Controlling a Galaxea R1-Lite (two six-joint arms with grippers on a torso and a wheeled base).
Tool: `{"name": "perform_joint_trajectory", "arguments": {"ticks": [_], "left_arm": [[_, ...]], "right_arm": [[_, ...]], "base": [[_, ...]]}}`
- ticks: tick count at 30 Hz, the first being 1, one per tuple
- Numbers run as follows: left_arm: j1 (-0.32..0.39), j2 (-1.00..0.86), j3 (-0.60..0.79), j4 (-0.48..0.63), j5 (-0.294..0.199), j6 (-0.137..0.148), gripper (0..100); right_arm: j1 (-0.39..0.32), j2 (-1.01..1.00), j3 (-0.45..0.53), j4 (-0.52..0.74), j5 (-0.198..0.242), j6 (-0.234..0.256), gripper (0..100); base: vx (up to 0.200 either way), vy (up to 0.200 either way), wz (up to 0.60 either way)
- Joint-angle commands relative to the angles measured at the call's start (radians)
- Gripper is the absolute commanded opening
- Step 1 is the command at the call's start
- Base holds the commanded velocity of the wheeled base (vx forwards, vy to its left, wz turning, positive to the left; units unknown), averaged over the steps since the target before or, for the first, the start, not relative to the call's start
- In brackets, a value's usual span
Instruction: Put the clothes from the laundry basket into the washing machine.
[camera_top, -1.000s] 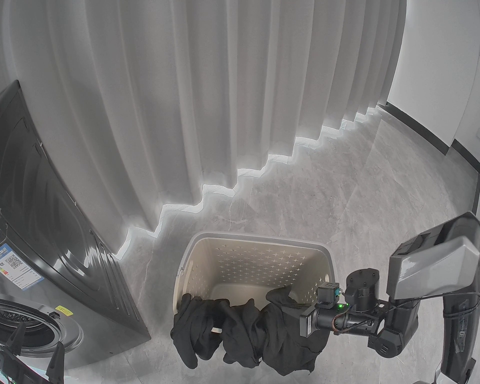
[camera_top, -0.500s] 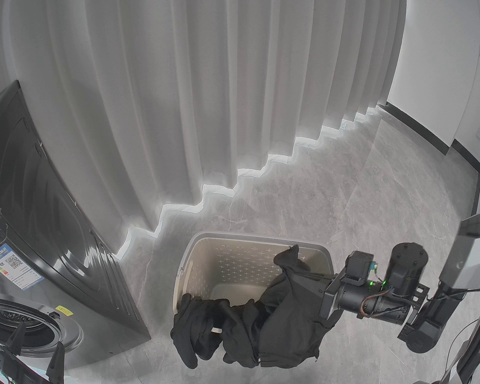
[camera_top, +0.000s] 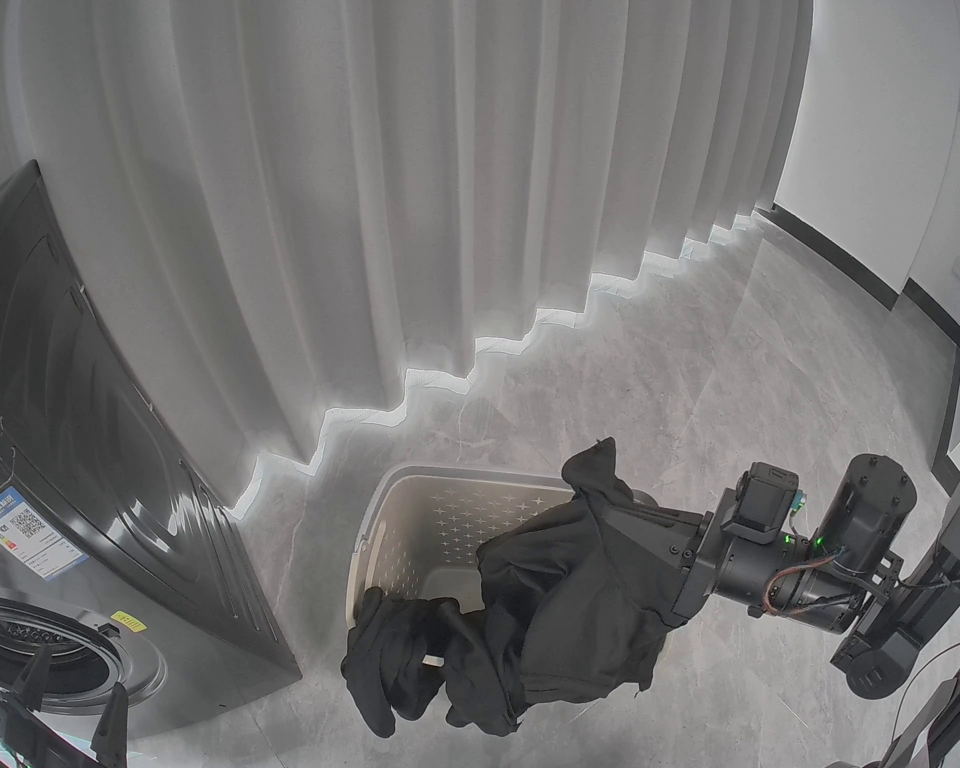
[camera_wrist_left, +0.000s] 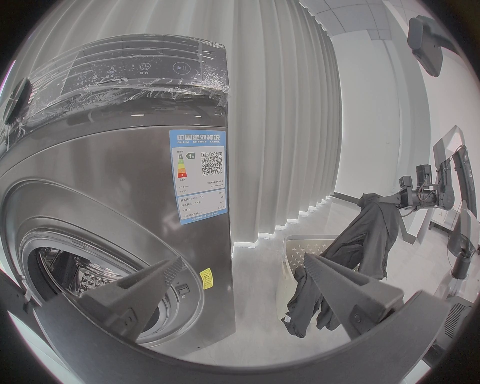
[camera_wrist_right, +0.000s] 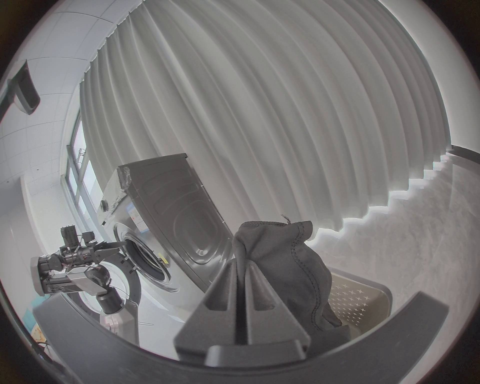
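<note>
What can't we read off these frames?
- Near half of the basket floor: head view, hidden by the garment hanging from the right gripper.
- Garment count: head view, the dark folds over the near rim merge, so one piece or several cannot be told.
- Inside of the drum: left wrist view, dark and partly behind the left gripper; head view, cut off by the lower left edge.

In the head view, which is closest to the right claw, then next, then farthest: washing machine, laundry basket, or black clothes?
1. Black clothes: pinched in the right claw.
2. Laundry basket: just below.
3. Washing machine: far left.
</note>
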Motion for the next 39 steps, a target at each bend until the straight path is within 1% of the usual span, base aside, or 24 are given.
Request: {"name": "perform_joint_trajectory", "arguments": {"ticks": [1,4,7,10,13,16,17,19,21,25,30,32,34,35,36,39], "left_arm": [[0.0,-0.018,0.018,0.0,-0.001,-0.004,100],[0.0,-0.018,0.018,0.0,-0.001,-0.003,100],[0.0,-0.018,0.018,0.0,-0.001,-0.004,100],[0.0,-0.018,0.018,0.0,-0.001,-0.004,100],[0.0,-0.018,0.018,0.0,-0.001,-0.004,100],[0.0,-0.018,0.018,0.0,-0.003,-0.004,100],[0.0,-0.018,0.018,0.0,-0.003,-0.003,100],[0.0,-0.018,0.018,0.0,-0.003,-0.003,100],[0.0,-0.018,0.016,0.0,-0.003,-0.004,100],[0.0,-0.018,0.018,0.0,-0.003,-0.003,100],[0.0,-0.018,0.018,0.0,-0.003,-0.004,100],[0.0,-0.018,0.018,0.0,-0.003,-0.004,100],[0.0,-0.018,0.018,0.0,-0.003,-0.003,100],[0.0,-0.018,0.018,0.0,-0.001,-0.003,100],[0.0,-0.018,0.018,0.0,-0.001,-0.003,100],[0.0,-0.018,0.018,0.0,-0.001,-0.004,100]], "right_arm": [[-0.007,-0.04,-0.008,-0.001,0.027,-0.005,0],[-0.007,-0.039,-0.018,-0.001,0.033,-0.003,0],[0.002,-0.037,-0.021,-0.001,0.04,0.009,0],[0.0,-0.037,-0.025,-0.001,0.04,0.018,0],[-0.007,-0.042,-0.057,-0.002,0.038,0.023,0],[0.002,-0.051,-0.048,-0.001,0.044,0.029,0],[0.004,-0.059,-0.044,-0.001,0.047,0.029,0],[0.004,-0.066,-0.037,-0.001,0.069,0.028,0],[0.002,-0.068,-0.034,-0.001,0.079,0.026,0],[-0.003,-0.066,-0.027,-0.001,0.083,0.026,0],[-0.007,-0.066,-0.034,-0.001,0.084,0.021,0],[-0.003,-0.066,-0.034,-0.001,0.098,0.021,0],[-0.003,-0.068,-0.036,-0.001,0.142,0.028,0],[-0.003,-0.068,-0.036,-0.001,0.145,0.028,0],[-0.007,-0.068,-0.041,-0.001,0.179,0.029,0],[-0.015,-0.068,-0.044,-0.001,0.19,0.031,0]], "base": [[-0.2,0.0,0.0],[-0.2,0.0,0.0],[-0.2,0.0,0.0],[0.0,0.0,0.0],[0.0,0.0,0.0],[0.0,0.0,0.0],[0.0,0.0,0.0],[0.0,0.0,0.0],[-0.2,0.0,0.0],[-0.2,0.0,0.0],[0.0,0.0,0.0],[0.0,0.0,0.0],[0.0,0.0,0.0],[0.0,0.0,0.0],[0.0,0.0,0.0],[0.0,0.0,0.0]]}}
